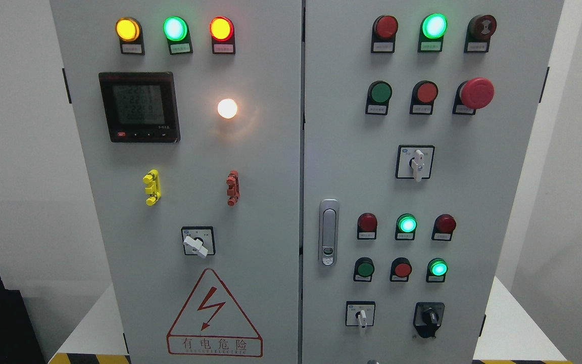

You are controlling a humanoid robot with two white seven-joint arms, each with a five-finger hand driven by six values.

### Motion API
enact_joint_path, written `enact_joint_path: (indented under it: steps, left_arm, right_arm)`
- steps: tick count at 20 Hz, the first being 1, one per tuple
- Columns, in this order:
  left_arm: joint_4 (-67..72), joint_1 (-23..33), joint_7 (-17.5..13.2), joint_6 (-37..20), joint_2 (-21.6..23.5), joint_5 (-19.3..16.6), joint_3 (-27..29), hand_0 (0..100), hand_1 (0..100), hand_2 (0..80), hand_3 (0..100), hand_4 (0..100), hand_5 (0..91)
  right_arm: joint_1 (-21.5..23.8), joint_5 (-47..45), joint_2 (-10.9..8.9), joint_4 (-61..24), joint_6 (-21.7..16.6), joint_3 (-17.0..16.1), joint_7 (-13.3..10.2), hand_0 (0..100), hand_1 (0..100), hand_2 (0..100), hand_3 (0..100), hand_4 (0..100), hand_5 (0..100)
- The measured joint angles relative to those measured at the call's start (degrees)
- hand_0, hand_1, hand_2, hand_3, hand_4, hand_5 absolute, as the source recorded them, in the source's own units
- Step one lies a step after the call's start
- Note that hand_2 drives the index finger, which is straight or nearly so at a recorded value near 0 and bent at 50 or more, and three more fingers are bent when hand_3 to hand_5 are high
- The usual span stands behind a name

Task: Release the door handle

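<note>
Sitting flush in its silver housing, the door handle lies on the right door of the grey cabinet, just right of the centre seam. Right of the handle sit red and green indicator lamps. Neither hand shows in view, so their state cannot be told.

My door handle is a silver upright latch, flush against the right door's left edge, lower middle of frame.
</note>
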Motion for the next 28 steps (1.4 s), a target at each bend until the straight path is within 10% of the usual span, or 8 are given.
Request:
enact_joint_path:
  steps: [11,19,23,28]
  left_arm:
    - [0.00,0.00,0.02,0.00,0.00,0.00,0.00,12,39,0.0,0,0,0.0]
    - [0.00,0.00,0.02,0.00,0.00,-0.01,0.00,12,39,0.0,0,0,0.0]
    - [0.00,0.00,0.03,0.00,0.00,-0.01,0.00,12,39,0.0,0,0,0.0]
    - [0.00,0.00,0.03,0.00,0.00,0.01,0.00,12,39,0.0,0,0,0.0]
  right_arm:
    - [-0.28,2.04,-0.03,0.00,-0.57,-0.07,-0.06,42,11,0,12,8,2]
    - [-1.49,25.16,-0.06,0.74,-9.98,-0.05,-1.73,40,31,0,29,30,27]
    - [-6.09,41.15,-0.01,2.92,-11.20,-0.01,-9.17,37,42,0,66,59,66]
    - [-14.24,57.38,0.17,7.08,-4.01,0.57,-15.18,38,44,0,100,92,95]
